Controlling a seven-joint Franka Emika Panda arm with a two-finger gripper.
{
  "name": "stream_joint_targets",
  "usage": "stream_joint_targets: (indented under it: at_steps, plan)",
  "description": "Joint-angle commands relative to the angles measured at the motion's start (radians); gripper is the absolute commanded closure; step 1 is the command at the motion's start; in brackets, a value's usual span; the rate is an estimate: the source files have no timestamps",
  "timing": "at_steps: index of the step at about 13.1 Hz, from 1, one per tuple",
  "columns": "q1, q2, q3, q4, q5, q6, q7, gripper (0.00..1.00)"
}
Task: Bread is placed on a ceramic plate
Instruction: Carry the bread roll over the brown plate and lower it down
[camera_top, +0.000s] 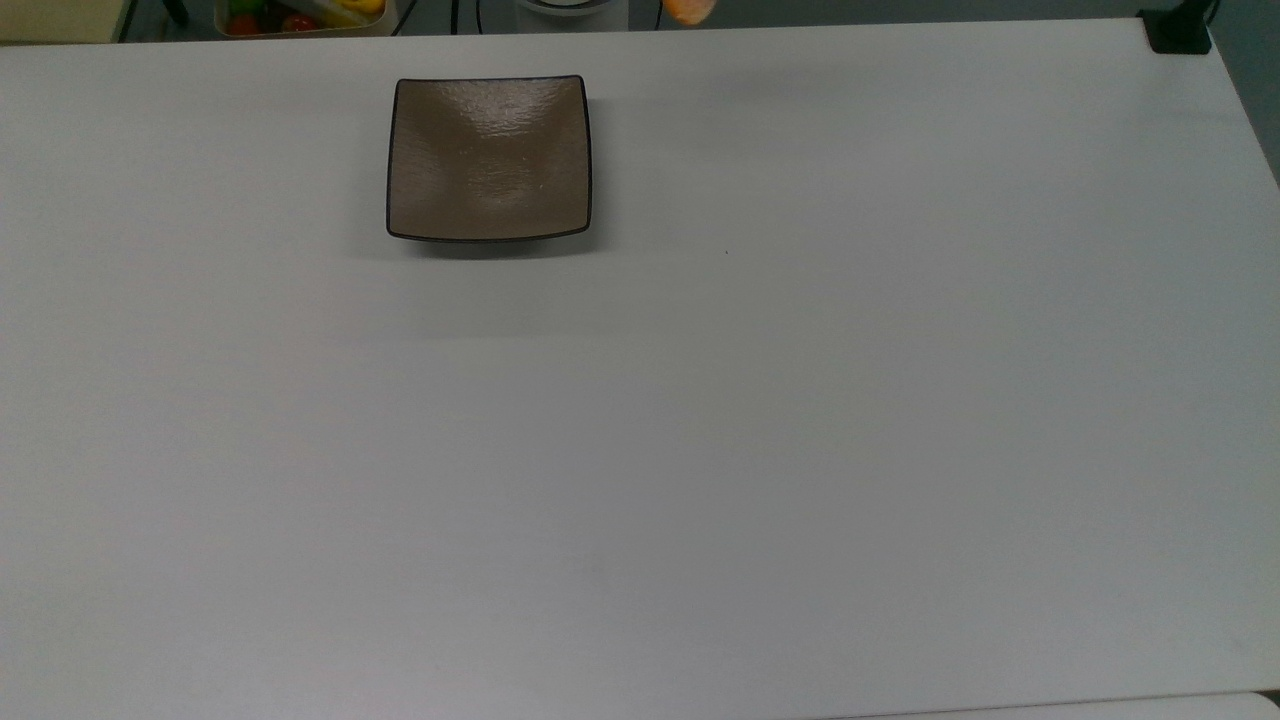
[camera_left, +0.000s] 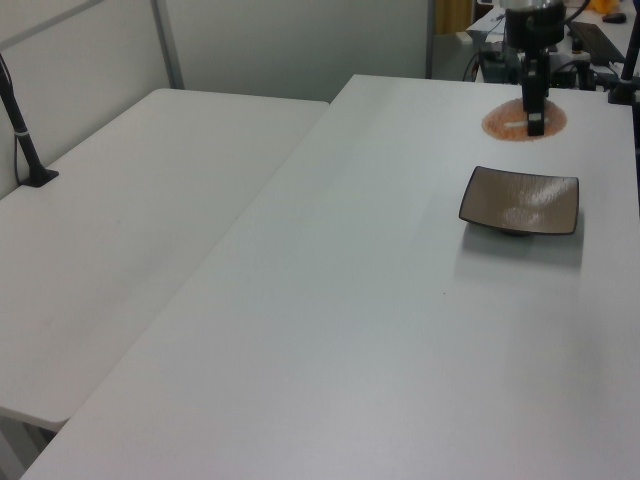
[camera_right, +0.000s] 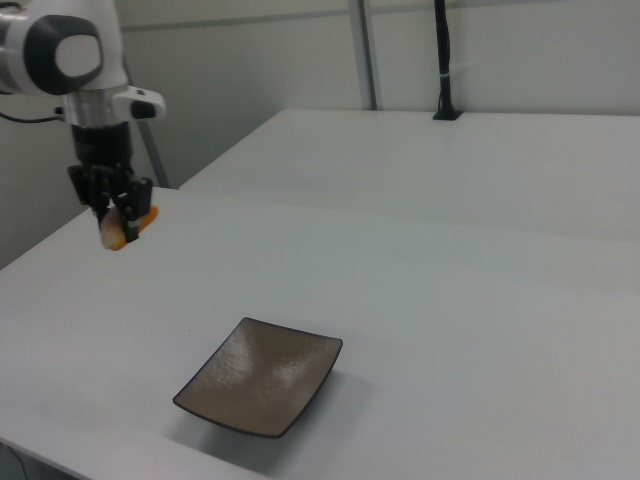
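Observation:
The square grey-brown ceramic plate (camera_top: 489, 158) with a thin black rim lies on the white table, bare inside; it also appears as the plate (camera_left: 520, 200) and the plate (camera_right: 262, 375). The small orange bread (camera_right: 121, 230) hangs in the air, held between the black fingers of my gripper (camera_right: 117, 216), which is shut on it. In the left view the bread (camera_left: 524, 121) floats beyond the plate's far side, with the gripper (camera_left: 536, 118) across its middle. The top view catches only the bread's lower tip (camera_top: 688, 10) at the upper edge, right of the plate.
The white table (camera_top: 700, 420) spreads wide around the plate. A box of colourful items (camera_top: 300, 15) sits past the table's far edge. A second white table (camera_left: 120, 230) stands alongside, with a black post (camera_left: 22, 130) on it.

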Motion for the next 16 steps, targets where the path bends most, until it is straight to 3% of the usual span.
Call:
stream_joint_targets:
  at_steps: [1, 5, 7, 16]
  plan:
    - [-0.073, -0.008, -0.123, -0.009, 0.083, -0.046, -0.161, 0.49]
    - [-0.075, -0.005, -0.284, -0.058, 0.121, -0.052, -0.276, 0.49]
    - [-0.076, 0.005, -0.332, -0.118, 0.121, -0.037, -0.309, 0.49]
    - [-0.108, 0.156, -0.343, -0.297, 0.118, 0.247, -0.329, 0.47]
